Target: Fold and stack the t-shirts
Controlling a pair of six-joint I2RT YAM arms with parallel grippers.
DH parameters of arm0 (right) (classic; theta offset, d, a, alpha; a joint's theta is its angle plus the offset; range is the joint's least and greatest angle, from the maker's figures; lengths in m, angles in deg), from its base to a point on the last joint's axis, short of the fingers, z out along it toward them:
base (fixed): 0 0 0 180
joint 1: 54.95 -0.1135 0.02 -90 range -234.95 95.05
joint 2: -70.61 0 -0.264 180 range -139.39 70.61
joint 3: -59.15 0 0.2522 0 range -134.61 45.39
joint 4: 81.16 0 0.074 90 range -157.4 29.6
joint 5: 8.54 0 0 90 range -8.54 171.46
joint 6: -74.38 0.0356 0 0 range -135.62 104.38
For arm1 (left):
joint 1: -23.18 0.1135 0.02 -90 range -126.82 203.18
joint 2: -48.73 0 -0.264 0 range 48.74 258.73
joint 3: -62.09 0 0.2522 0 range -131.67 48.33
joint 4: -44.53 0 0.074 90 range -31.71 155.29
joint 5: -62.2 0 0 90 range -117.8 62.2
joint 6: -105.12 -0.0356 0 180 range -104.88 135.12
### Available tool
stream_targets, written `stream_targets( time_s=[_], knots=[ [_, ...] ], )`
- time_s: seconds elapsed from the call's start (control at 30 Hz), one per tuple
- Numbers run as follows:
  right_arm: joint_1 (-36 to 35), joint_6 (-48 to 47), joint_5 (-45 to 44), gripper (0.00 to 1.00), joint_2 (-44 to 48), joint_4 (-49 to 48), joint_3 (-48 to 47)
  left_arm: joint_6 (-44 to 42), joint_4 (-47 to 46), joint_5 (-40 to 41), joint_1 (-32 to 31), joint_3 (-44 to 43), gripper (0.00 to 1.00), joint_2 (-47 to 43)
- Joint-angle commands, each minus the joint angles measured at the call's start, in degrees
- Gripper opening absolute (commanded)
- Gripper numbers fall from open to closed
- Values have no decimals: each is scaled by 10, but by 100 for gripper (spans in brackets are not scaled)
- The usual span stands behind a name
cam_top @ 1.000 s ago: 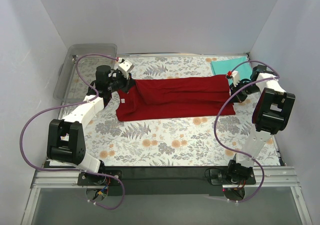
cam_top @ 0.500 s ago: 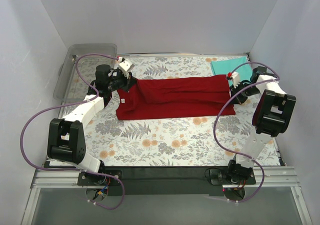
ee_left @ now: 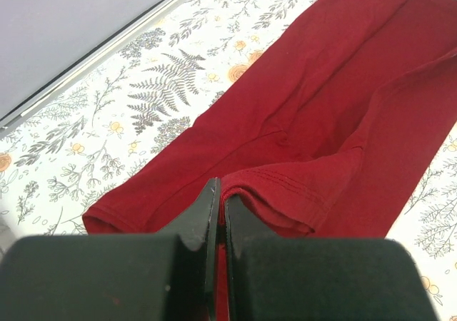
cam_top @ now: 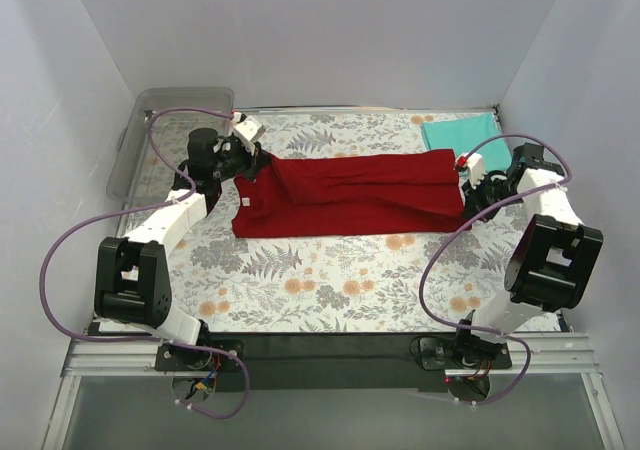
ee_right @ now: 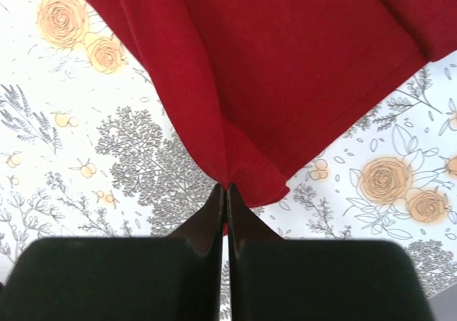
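The dark red shirt (cam_top: pixel 350 195) is stretched out long, left to right, across the far half of the table (cam_top: pixel 330 280). It looks doubled over lengthwise, with soft creases running along it and a small pale tag showing near its left end. The near edge lies flat on the flowery tablecloth, while the cloth is pulled fairly taut slantwise between the two arms.

The left pincer (cam_top: pixel 262 165) is fully closed on the cloth at the shirt's far-left corner. In the left wrist view you can see a stitched hem bunched right at the tips. The right pincer (cam_top: pixel 466 192) is clamped tight as well, pinching the near-right corner of the shirt. In the right wrist view the fabric fans out from that pinch point, with the tablecloth showing on either side.

The teal shirt (cam_top: pixel 462 130) sits as a flat folded rectangle in the far right corner, just beyond the red one's right end. A clear plastic tray (cam_top: pixel 150 130) sits off the far-left corner.
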Motion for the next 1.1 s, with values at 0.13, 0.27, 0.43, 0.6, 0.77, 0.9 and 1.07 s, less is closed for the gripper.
stream_targets(
  time_s=[0.13, 0.27, 0.43, 0.6, 0.77, 0.9, 1.07],
  knots=[
    [8, -15, 8, 1, 50, 16, 33, -8, -26, -11, 11, 6, 0, -15],
    [16, -14, 13, 1, 53, 14, 38, -7, -30, -14, 13, 6, 0, -5],
    [26, 10, 25, 1, -17, 4, -10, -6, -31, -21, 13, -2, 0, 23],
    [26, 44, 50, 1, -81, -1, -71, -7, -33, -18, 13, -10, 0, 42],
    [25, 65, 64, 1, -133, -7, -119, -10, -37, -20, 13, -10, 0, 59],
    [20, 84, 66, 1, -160, -18, -140, -6, -48, -16, 13, -9, 0, 68],
    [13, 104, 60, 1, -188, -28, -161, 0, -60, -18, 13, -10, 0, 80]
  ],
)
